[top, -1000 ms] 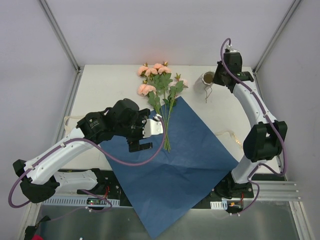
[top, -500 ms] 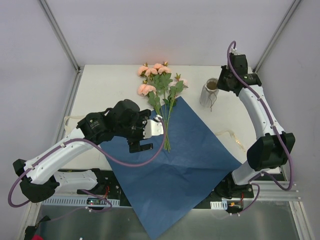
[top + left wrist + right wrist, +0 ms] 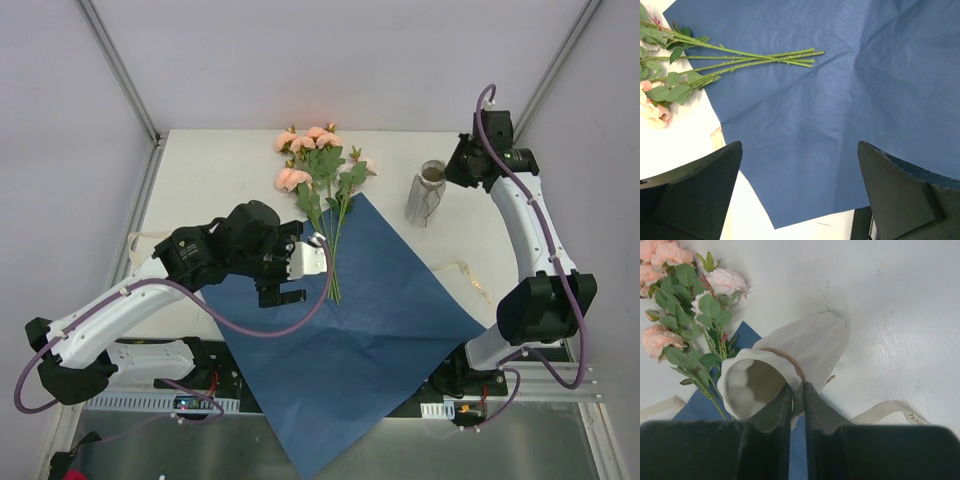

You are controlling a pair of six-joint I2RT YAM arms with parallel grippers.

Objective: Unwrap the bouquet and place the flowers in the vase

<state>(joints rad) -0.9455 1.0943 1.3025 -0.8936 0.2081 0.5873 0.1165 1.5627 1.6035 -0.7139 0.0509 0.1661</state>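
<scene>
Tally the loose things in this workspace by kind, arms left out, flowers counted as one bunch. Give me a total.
Blue paper sheet: 1
Flower bunch: 1
Vase: 1
Cream ribbon pieces, one at the table's left edge, one right of the paper: 2
Total: 5

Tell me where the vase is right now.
In the top view the vase is toward the far right of the table, just right of the flowers, with the right gripper pinching its rim.
</scene>
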